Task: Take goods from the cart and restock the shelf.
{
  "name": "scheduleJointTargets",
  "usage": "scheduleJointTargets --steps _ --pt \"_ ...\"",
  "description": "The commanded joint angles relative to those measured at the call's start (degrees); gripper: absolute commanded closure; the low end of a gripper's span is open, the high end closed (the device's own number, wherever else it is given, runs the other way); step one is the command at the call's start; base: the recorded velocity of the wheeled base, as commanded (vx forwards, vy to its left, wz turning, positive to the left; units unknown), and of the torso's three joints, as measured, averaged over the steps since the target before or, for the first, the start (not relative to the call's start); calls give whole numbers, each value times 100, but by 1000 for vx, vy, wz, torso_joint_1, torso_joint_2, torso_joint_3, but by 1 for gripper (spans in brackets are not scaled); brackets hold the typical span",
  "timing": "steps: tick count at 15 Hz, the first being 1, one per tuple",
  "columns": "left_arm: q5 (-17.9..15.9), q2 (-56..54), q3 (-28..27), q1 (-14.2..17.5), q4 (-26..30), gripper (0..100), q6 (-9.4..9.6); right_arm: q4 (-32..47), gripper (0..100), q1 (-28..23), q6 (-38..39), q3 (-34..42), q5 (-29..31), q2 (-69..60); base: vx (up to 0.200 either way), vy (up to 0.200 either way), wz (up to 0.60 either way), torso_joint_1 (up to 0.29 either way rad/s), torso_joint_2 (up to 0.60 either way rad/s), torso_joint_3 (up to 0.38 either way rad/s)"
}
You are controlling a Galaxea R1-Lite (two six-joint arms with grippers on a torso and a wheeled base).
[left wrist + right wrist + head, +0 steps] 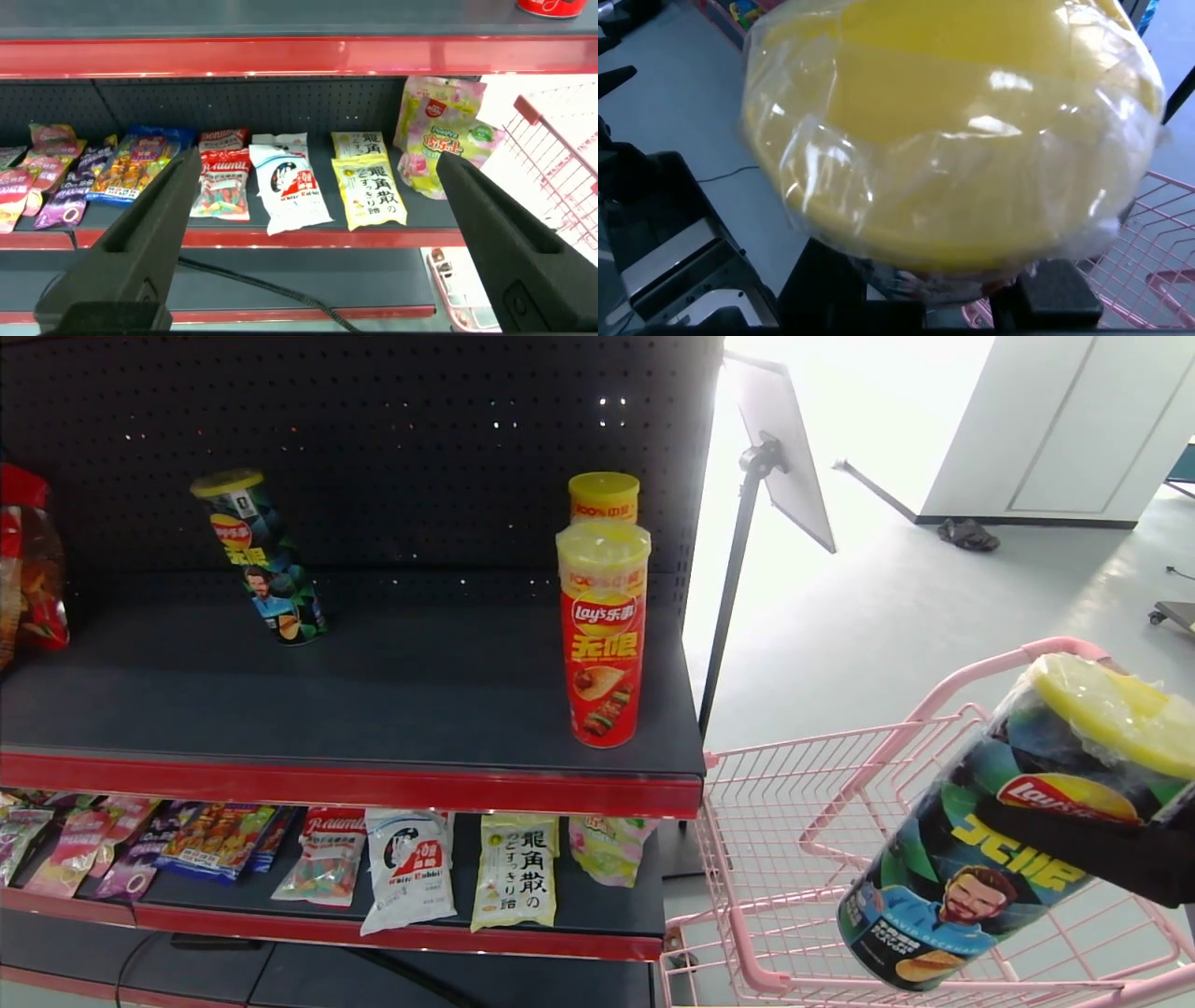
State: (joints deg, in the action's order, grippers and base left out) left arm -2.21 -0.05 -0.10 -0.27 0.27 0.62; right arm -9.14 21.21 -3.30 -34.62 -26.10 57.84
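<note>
A pink wire shopping cart [794, 803] stands just to the right of the dark shelf unit with red front edges [373, 784]. A tall chip canister with a dark blue-green pattern and a yellow plastic lid [971, 868] hangs tilted over the cart's basket, lid up and to the right. It is clamped in the black right gripper [1083, 845], whose finger crosses its upper half. The canister hides part of the basket, and the picture edge cuts off the gripper.

From the right wrist, the yellow lid under crinkled clear wrap [952, 131] fills about half the view.

Three canisters stand on the upper shelf. One is dark-patterned [261, 560], towards the back left. One is red with a yellow lid [602, 635], near the right end. A second red one [604, 497] is directly behind it, showing just its lid and top band. A red snack bag [33, 569] is cut off at the left edge.

The lower shelf holds a row of flat snack pouches [280, 182], too overlapped to count.

The left gripper [318, 163] hangs before that lower shelf with its two black fingers [159, 233] spread wide and nothing between them.
</note>
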Motion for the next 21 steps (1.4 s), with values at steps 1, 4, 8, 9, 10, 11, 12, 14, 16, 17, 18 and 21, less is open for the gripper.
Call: scheduleJointTargets --steps 1,4,8,9,10,11,12,14,16,17,18,21 --pt "1 5 1 0 0 0 -1 0 100 -3 -4 -18 8 -1 0 0 0 0 0 0" --pt "-8 5 1 0 0 0 -1 -9 100 -56 5 -62 44 -1 0 67 0 2 1 1" --pt "-8 5 1 0 0 0 -1 -9 100 -135 5 -80 44 -28 0 200 0 1 1 1" --pt "-8 5 1 0 0 0 -1 -9 100 -135 -4 -80 44 -28 0 200 0 2 2 2" --pt "-8 5 1 0 0 0 -1 -9 100 -135 5 -80 44 -19 0 200 0 -2 2 2" --pt "-8 5 1 0 0 0 -1 -9 100 -135 5 -97 44 -19 0 200 0 2 7 -2" --pt "-8 5 1 0 0 0 -1 -9 100 -135 5 -106 44 -10 0 200 0 2 7 2" --pt "-8 5 1 0 0 0 -1 -17 100 -144 5 -89 44 -1 0 200 0 5 -2 0" --pt "-8 5 1 0 0 0 -1 -17 100 -144 5 -53 44 -19 0 200 0 2 5 0" --pt "-8 5 1 0 0 0 -1 -17 100 -144 5 -53 44 -19 0 200 0 2 -2 2" --pt "-8 5 1 0 0 0 -1 -17 100 -152 5 -53 44 -19 0 200 0 -2 2 -2" --pt "-8 5 1 0 0 0 -1 -17 100 -170 5 -36 35 -10 0 200 0 2 2 1"
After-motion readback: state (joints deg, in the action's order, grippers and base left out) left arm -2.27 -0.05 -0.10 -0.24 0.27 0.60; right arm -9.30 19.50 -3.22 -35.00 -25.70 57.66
